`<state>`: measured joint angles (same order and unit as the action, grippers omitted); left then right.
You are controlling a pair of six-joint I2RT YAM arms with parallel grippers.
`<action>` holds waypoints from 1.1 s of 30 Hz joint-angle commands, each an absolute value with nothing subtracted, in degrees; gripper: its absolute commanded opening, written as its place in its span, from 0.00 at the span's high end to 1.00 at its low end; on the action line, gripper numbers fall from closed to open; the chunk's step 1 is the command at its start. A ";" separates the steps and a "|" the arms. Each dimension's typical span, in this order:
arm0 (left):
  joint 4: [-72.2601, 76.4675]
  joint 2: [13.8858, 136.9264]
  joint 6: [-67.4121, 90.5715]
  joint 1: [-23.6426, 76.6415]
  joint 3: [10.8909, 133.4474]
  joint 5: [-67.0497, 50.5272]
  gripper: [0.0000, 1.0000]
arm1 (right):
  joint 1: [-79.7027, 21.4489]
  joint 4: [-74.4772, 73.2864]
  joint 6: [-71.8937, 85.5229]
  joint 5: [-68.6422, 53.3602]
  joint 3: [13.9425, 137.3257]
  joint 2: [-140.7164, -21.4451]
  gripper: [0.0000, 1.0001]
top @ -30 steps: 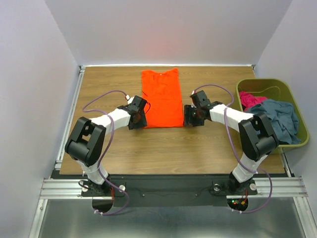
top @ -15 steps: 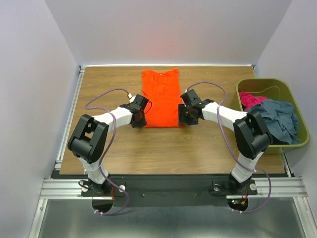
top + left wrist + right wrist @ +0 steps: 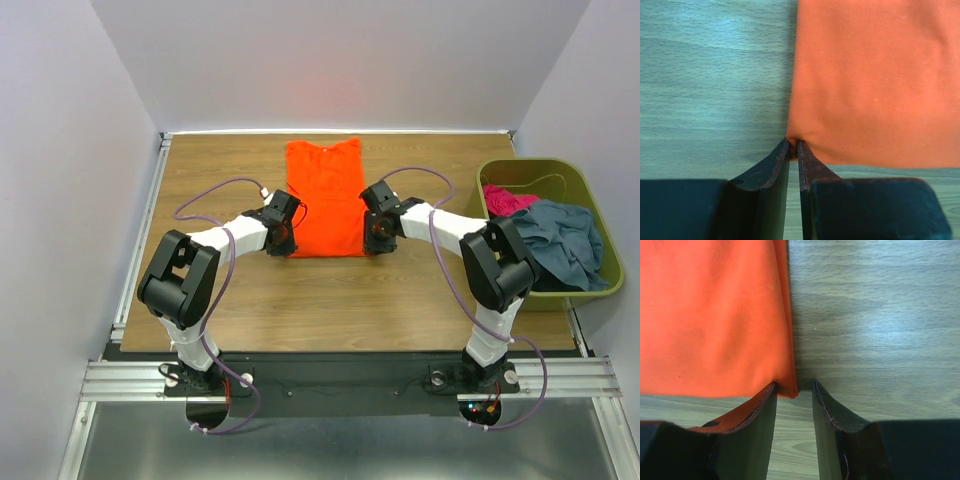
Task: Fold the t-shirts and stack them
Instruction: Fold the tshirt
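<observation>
The orange t-shirt (image 3: 325, 198) lay flat on the wooden bench (image 3: 220, 290), with the left claw (image 3: 794, 145) pinched onto its near left corner and the right claw (image 3: 794, 386) parted astride its near right corner.

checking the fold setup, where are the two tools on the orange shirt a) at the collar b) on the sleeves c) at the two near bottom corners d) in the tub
c, the left tool pinches the near left corner of the orange shirt, and the right tool straddles its near right corner with the jaws not yet shut.
</observation>
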<state>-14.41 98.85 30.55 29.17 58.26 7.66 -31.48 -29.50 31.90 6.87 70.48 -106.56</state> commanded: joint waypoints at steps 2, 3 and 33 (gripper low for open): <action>-15.91 100.90 29.44 29.44 57.83 7.21 0.78 | -32.17 -29.88 33.49 7.12 72.69 -107.14 0.60; -15.91 100.90 29.44 29.44 57.83 7.12 0.78 | -32.25 -29.88 33.57 7.21 72.60 -107.23 0.60; -20.83 99.07 27.07 28.92 59.68 8.53 1.00 | -34.72 -40.69 32.18 9.05 77.26 -119.36 0.99</action>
<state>-14.92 100.01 29.28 29.15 59.79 7.29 -33.69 -35.73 34.30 5.56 81.62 -115.02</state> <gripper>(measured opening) 0.134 0.022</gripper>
